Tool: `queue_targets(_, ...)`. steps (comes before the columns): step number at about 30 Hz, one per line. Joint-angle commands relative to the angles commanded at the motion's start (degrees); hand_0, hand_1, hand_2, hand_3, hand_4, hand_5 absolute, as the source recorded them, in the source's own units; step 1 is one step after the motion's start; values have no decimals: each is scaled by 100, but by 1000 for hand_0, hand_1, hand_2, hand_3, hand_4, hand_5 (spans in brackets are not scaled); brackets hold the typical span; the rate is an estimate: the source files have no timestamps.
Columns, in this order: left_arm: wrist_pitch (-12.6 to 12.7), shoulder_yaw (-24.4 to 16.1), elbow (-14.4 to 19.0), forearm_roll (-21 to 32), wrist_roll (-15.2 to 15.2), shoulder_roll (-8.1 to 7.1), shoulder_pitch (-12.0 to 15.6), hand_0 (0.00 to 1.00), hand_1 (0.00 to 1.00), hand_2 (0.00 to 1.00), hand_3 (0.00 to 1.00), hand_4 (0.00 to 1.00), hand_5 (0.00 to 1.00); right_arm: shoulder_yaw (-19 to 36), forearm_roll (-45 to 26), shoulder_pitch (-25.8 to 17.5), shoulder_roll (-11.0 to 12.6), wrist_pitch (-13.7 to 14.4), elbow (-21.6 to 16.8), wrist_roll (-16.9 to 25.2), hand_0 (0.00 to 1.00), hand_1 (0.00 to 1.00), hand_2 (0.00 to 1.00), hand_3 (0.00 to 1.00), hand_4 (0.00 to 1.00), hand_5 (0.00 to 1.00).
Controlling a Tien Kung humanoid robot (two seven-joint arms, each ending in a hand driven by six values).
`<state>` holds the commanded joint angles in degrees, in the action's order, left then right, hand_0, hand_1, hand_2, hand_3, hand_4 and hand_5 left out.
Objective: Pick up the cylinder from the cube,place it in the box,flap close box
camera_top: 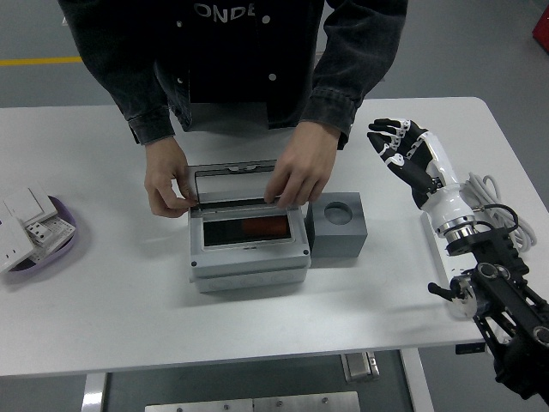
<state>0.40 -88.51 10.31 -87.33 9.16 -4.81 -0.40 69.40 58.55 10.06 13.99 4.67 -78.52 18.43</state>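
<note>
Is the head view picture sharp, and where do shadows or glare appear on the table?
Head view: sharp overall, no obvious motion blur; soft shadows lie beside the gray box and the cube on the white table; no strong glare, light is even; the right hand is in focus, fingers open.

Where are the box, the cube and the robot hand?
box [249, 266]: head view, front wall below the opening.
cube [338, 237]: head view, front face under the round hole.
robot hand [401, 148]: head view, palm of the raised right hand.
</note>
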Motion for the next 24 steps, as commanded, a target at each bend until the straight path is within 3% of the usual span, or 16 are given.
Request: queue_targets(24,7,27,0,41,8,1,11,590,610,607,626,646,173,77,105,-30,-38,67,29,-32,742,655,644,572,846,298)
